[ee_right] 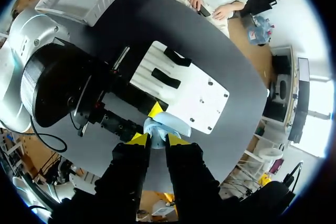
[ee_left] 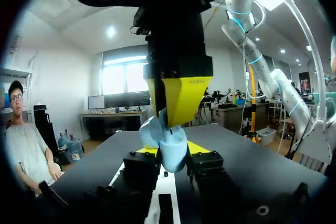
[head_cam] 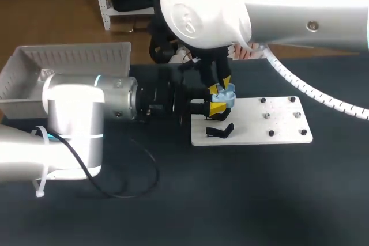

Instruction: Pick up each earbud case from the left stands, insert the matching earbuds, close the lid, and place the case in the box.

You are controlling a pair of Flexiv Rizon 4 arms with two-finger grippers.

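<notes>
A light blue earbud case [head_cam: 228, 96] hangs just above the white stand board [head_cam: 271, 122], near its back left corner. My left gripper [head_cam: 217, 105] comes in level from the left and is shut on the case's body [ee_left: 170, 153], which sits between its yellow tips. My right gripper [head_cam: 221, 88] points straight down from above. Its yellow fingertips [ee_right: 138, 139] pinch an earbud at the top of the case [ee_right: 167, 123]. Whether the lid stands open I cannot tell. One earbud shows.
A black stand [head_cam: 219, 131] sits on the board's front left part, and several small dark pegs stud its right half. The grey box [head_cam: 69, 61] stands at the table's back left. A black cable [head_cam: 138, 177] loops on the dark tabletop under my left arm.
</notes>
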